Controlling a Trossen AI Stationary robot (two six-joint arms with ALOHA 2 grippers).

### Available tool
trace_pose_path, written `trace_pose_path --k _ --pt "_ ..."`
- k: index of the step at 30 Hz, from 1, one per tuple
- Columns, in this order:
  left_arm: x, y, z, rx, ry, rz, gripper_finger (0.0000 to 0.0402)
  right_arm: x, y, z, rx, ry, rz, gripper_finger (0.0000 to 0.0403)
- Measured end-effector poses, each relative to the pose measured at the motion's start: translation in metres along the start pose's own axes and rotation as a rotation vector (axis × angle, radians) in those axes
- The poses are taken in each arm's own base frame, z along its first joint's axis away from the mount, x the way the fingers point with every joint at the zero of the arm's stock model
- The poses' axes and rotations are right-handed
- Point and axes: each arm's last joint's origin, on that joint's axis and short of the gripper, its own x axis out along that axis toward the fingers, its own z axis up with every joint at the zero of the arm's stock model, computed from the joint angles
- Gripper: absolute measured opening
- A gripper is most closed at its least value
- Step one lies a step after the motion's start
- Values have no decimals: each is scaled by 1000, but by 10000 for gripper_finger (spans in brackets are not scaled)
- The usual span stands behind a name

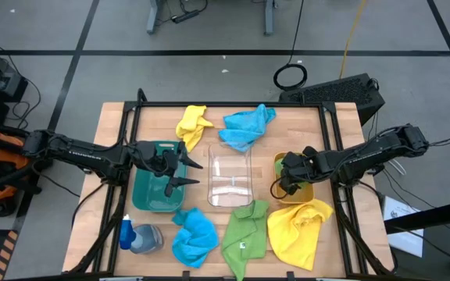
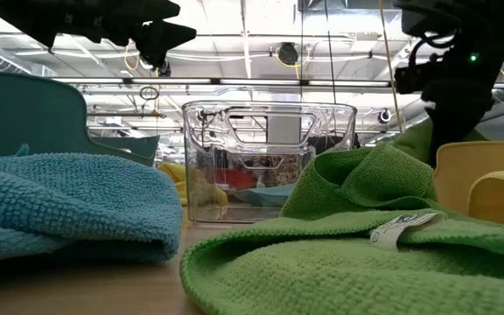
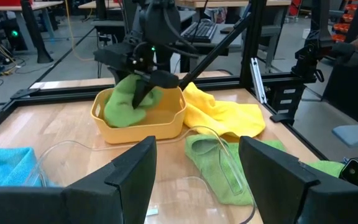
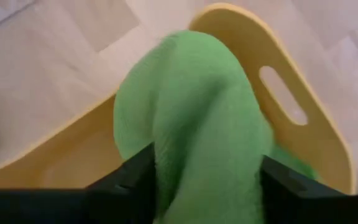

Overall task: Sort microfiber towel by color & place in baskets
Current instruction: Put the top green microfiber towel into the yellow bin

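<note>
My right gripper (image 1: 287,178) hangs over the orange-yellow basket (image 1: 307,190) at the table's right, opening around a green towel (image 3: 131,104). My left gripper (image 1: 180,173) is open and hovers above the near-right rim of the dark green basket (image 1: 153,195), beside the clear basket (image 1: 230,179); it touches nothing. A second green towel (image 1: 244,232), a yellow towel (image 1: 299,230) and a blue one (image 1: 194,238) lie flat near the table's near edge. Another yellow towel (image 1: 192,123) and blue towel (image 1: 246,126) lie by the far edge. My right gripper is letting go of the bunched green towel (image 4: 197,124) between its two fingers (image 3: 146,87), coming from above and pointing down. The towel hangs below the fingers into the orange-yellow basket, and one fold bulges over the basket's rim (image 3: 107,112). Which layers were held I cannot tell.
A blue-capped spray bottle (image 1: 126,232) lies at the near-left corner beside a grey thing (image 1: 147,238). Black frame rails (image 1: 233,105) run along the table's edges. The far blue towel reaches the clear basket's far edge.
</note>
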Motion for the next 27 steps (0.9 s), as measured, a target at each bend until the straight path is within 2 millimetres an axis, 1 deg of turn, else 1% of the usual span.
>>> trace_pose_path --k 4,7,10,13,15,17,22,25,27 --pt "0 0 0 0 1 0 235 -11 1 5 -4 22 11 227" --pt "0 0 0 -1 4 0 235 -20 -2 7 -21 47 -15 245" --pt "0 0 0 -1 4 -1 235 -29 -5 9 -35 78 -43 250" --pt "0 0 0 -1 4 0 235 -40 -7 13 -24 88 -58 238" --pt "0 0 0 -1 5 0 235 -46 -6 15 -9 82 -49 216" --pt "0 0 0 -1 5 0 235 -51 -3 16 -13 70 -34 186" --pt "0 0 0 -1 5 0 235 -54 1 14 -25 59 -12 81" --pt "0 0 0 -1 5 -1 235 -53 8 12 -23 58 50 20" --pt "0 0 0 -1 5 -1 235 -49 11 10 -23 56 79 8"
